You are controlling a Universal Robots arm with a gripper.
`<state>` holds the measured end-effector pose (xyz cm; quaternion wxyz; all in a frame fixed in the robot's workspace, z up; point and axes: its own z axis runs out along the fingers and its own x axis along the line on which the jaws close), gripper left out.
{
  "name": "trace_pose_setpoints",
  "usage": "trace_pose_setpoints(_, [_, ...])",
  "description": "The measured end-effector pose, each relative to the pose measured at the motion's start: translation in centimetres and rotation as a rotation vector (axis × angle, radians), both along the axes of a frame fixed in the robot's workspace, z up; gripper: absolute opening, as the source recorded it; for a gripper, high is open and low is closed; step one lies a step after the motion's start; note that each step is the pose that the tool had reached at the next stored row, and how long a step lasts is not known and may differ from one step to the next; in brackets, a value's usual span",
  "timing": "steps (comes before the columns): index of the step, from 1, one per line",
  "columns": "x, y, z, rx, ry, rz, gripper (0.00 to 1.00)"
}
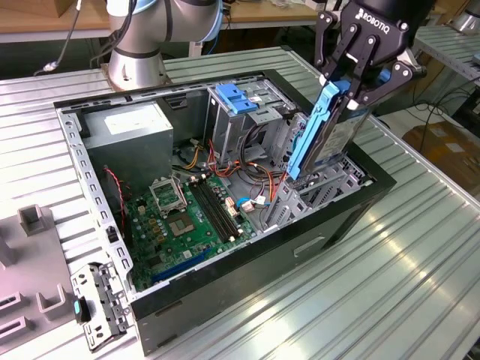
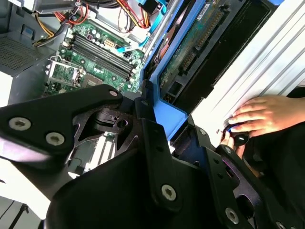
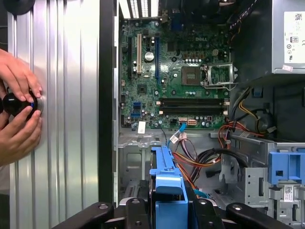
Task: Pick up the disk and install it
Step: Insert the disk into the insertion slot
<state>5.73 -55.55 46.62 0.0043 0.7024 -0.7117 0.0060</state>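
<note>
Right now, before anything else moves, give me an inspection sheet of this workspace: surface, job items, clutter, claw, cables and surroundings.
Surface: ribbed metal table carrying an open computer case.
Job's things: the disk is held on edge and tilted, with its lower end down at the case's metal cage at the exterior view's right.
Clutter: grey fixture blocks and a loose metal bracket at the exterior view's left.
Claw: claw shut on the disk.
Cables: red, orange and yellow wires lie loose inside the case, close to the disk.
Surroundings: a person's hands rest on a black knob on the table beside the case.
</note>
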Motion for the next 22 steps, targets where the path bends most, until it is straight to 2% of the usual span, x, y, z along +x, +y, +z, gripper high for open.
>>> trace_pose_setpoints(2, [0.01, -0.05, -0.29, 0.0003, -0.0031, 0.000, 0.37])
trace_pose_setpoints(14, [0.06, -0.49, -1.59, 0.0000, -0.0031, 0.000, 0.37])
trace_pose_setpoints(22, [0.25, -0.54, -1.86, 0.0000, -0.0031, 0.000, 0.37])
